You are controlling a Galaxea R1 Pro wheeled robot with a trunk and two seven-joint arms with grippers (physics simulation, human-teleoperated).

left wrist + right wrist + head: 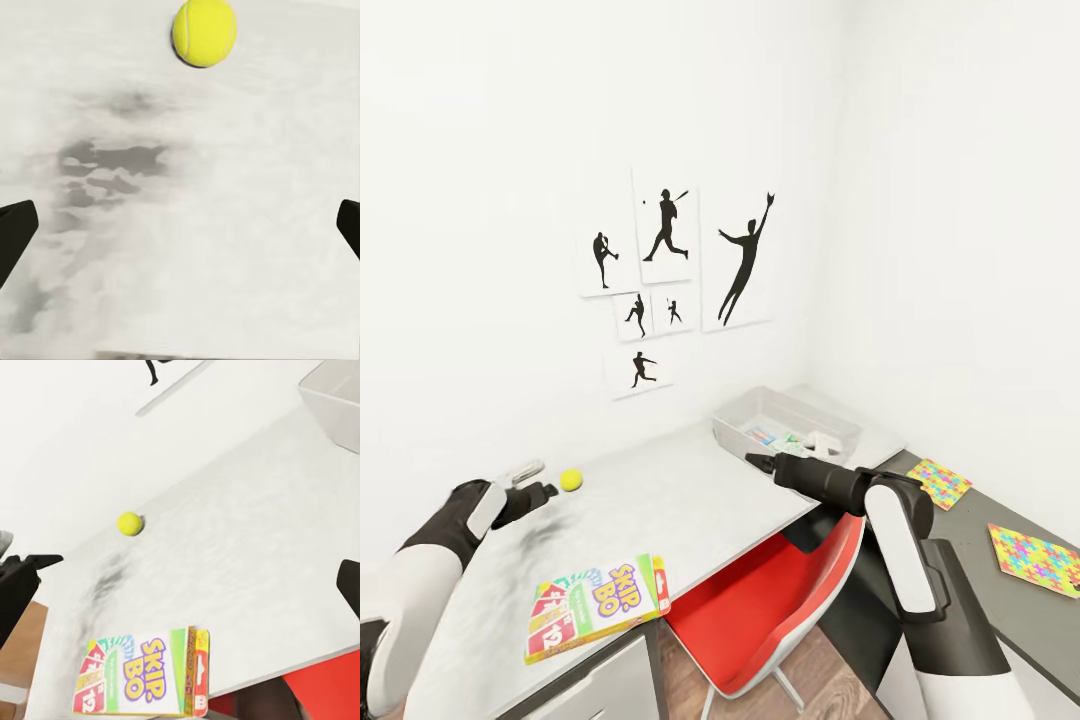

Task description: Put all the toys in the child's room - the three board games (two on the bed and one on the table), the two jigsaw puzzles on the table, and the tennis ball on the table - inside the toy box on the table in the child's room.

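Observation:
The tennis ball (pixel 571 480) (pixel 204 31) (pixel 130 523) lies on the pale grey table (pixel 680 500), just ahead of my open left gripper (pixel 545 489) (pixel 180 229), which hovers over the bare top with nothing in it. A Skip-Bo board game (pixel 598 605) (pixel 146 675) lies at the table's near edge. The toy box (pixel 785 425) (pixel 337 397) stands at the far right corner with colourful flat items inside. My right gripper (pixel 758 462) (pixel 184 585) is open and empty, just in front of the box. Two jigsaw puzzles (pixel 940 483) (pixel 1037 558) lie on the lower dark section.
A red chair (pixel 760 610) is tucked under the table between my arms. White walls close the back and right, with black sports-silhouette pictures (pixel 670 270) on the back wall. Wood floor shows below the chair.

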